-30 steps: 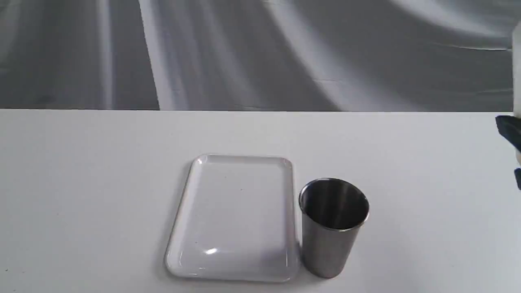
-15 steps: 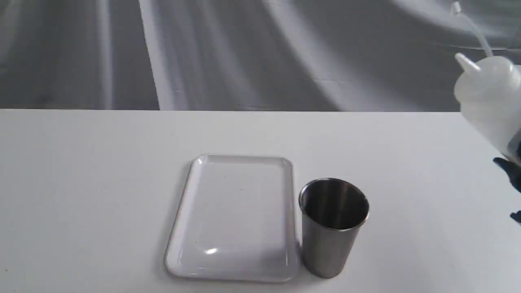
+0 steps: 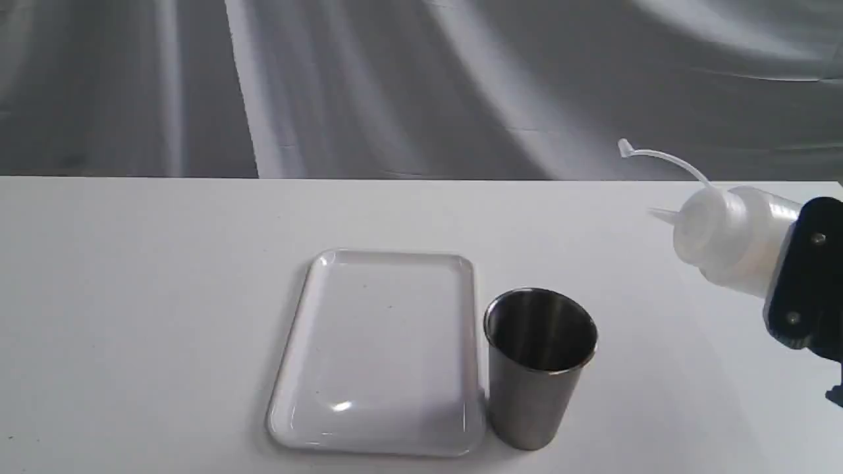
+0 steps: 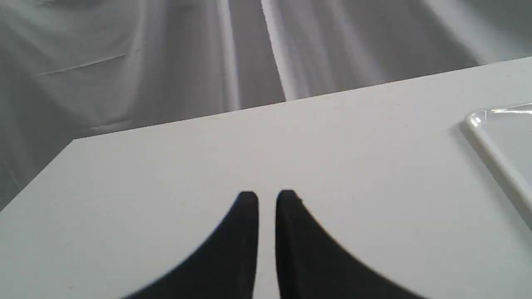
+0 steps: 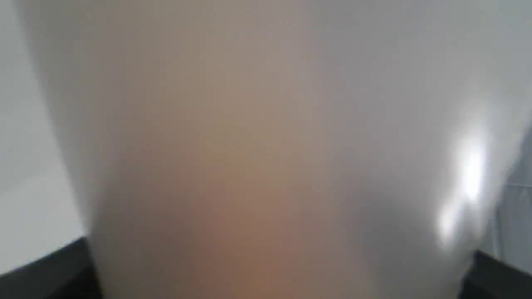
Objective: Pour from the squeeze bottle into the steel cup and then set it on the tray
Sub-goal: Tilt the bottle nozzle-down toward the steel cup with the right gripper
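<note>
Filling right wrist view, squeeze bottle (image 5: 266, 145) shows amber

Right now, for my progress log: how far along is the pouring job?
Done: the right gripper holds the squeeze bottle aloft, tipped nozzle-first toward the steel cup. In hand: the approach; the nozzle is short of the cup. Left: the pour, then the placement; the tray holds nothing.

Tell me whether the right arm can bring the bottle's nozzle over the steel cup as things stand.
Probably yes. The right tool holds the squeeze bottle tipped, nozzle pointing toward the steel cup, and only bare table lies between them. The tray sits on the cup's far side, out of the path.
</note>
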